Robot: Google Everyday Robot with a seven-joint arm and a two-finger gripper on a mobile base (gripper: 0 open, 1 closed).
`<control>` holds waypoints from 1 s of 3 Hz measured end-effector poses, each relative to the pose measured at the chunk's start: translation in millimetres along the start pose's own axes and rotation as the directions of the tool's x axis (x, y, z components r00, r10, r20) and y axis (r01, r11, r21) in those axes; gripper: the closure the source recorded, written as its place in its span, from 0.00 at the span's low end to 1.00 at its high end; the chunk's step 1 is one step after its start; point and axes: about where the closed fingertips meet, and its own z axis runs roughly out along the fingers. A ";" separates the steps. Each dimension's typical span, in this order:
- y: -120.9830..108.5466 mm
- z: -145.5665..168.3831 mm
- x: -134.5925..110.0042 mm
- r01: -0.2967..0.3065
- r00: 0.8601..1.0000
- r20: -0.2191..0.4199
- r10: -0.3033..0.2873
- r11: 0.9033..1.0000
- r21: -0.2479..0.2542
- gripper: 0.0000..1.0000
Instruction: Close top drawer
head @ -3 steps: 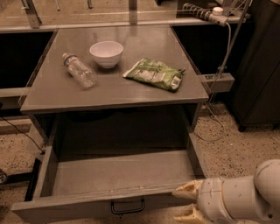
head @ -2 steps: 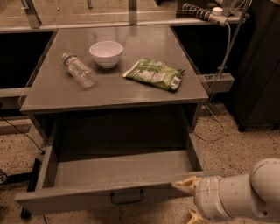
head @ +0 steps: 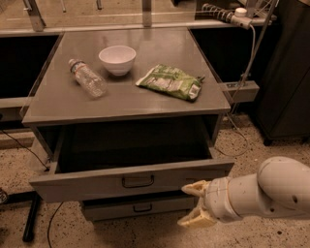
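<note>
The top drawer (head: 97, 183) is a wide shallow grey drawer with a small black wire pull (head: 137, 181) at its centre. It stands partly pulled out from under the cabinet top, and its inside looks empty and dark. My gripper (head: 194, 205) is at the lower right, just in front of the right end of the drawer front. Its two pale fingers (head: 193, 189) are spread apart and hold nothing. One fingertip is close to or touching the front panel.
On the cabinet top (head: 160, 99) lie a plastic bottle (head: 87, 77), a white bowl (head: 117, 59) and a green snack bag (head: 171, 81). A lower drawer front (head: 140, 207) shows beneath. A cable and power strip (head: 227, 13) are at the back right. The floor is speckled.
The drawer front has moved back toward the cabinet, showing less of its inside. My gripper has followed it forward, staying at the drawer's right front.
</note>
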 end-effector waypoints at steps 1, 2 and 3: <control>-52.6 12.2 2.9 0.013 0.999 -0.046 -0.012 1.000 0.023 0.65; -126.7 23.1 9.7 0.020 0.992 -0.128 -0.013 0.998 0.060 0.88; -124.5 22.5 10.1 0.020 0.992 -0.128 -0.013 0.998 0.060 0.87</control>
